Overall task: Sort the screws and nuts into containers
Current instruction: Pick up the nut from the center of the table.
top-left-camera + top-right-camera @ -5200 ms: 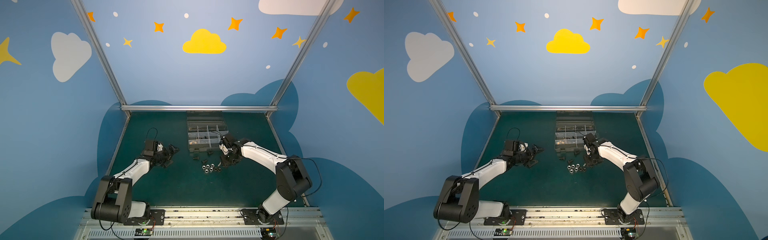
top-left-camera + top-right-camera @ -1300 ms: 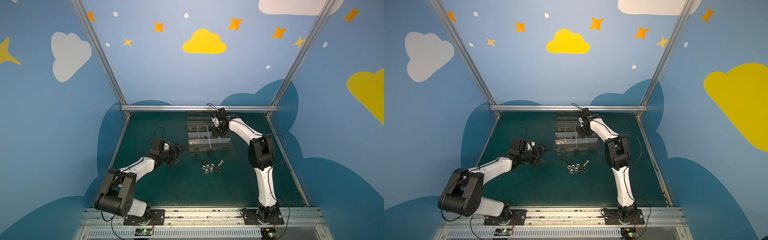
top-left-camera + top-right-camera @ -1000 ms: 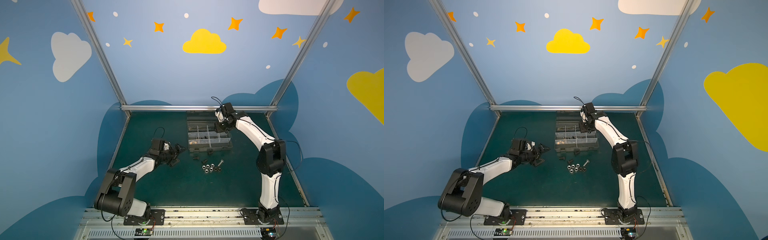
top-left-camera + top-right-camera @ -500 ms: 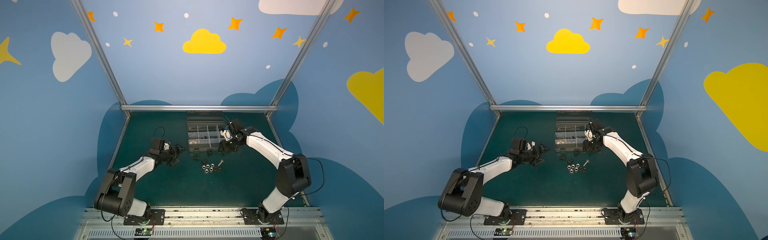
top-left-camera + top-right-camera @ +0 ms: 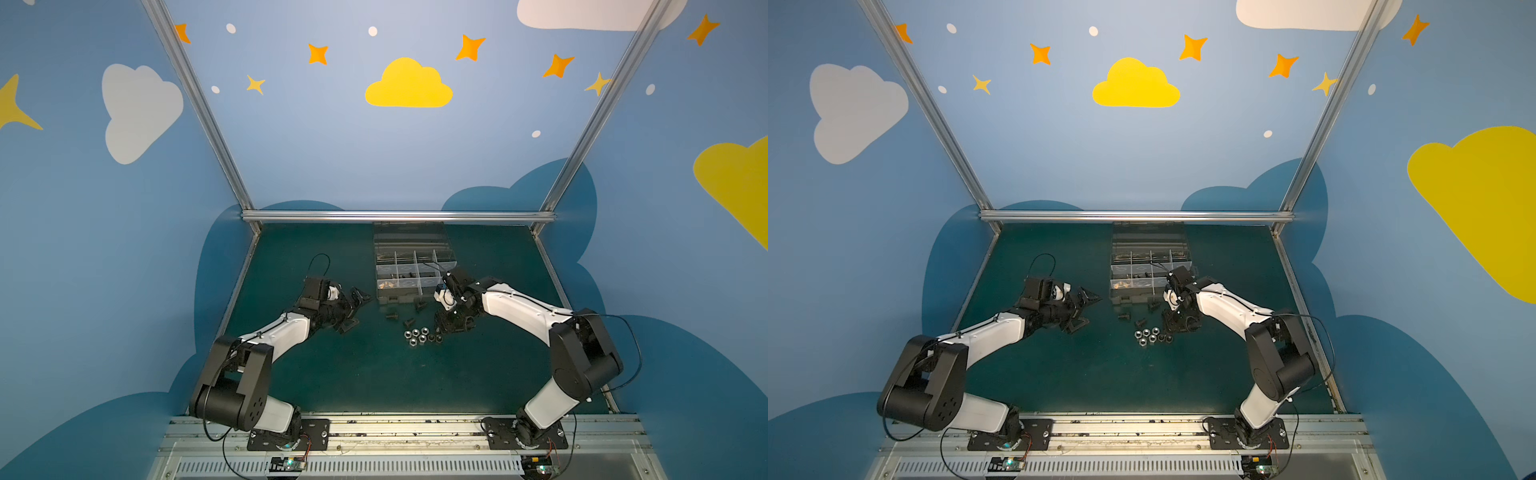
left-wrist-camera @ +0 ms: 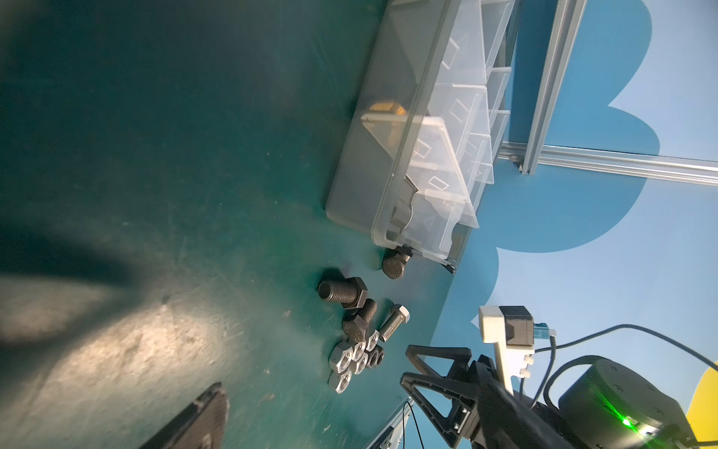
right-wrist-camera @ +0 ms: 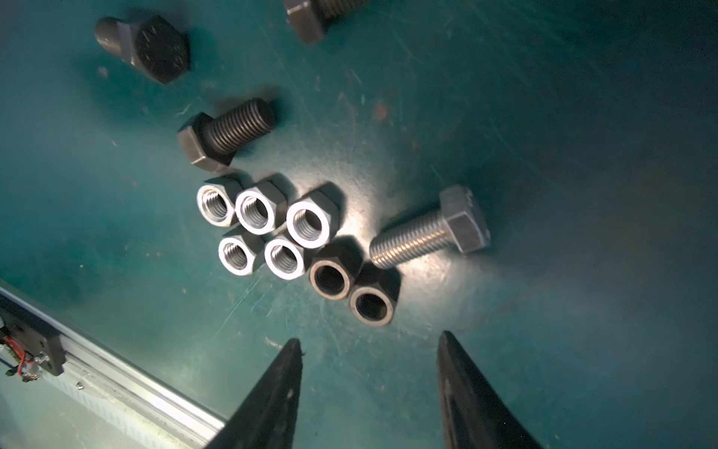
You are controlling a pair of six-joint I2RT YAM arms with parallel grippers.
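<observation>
The right claw (image 7: pixel 369 338), a second ago up over the far compartments of the flat grey plastic organiser box (image 5: pixel 399 297), has come down to the dark green surface (image 5: pixel 374 374). It hangs just short of the loose cluster, its fingers moderately apart with nothing between them. Five shiny silver hexagonal nuts (image 7: pixel 257 213) and two dark nuts (image 7: pixel 330 278) lie packed together, the long silver hex-headed screw (image 7: pixel 427 233) just beside them and the short black screws (image 7: pixel 227 134) nearer the box, all where they lay before. The left claw (image 5: pixel 362 311) stays spread wide and empty, left of the box.
</observation>
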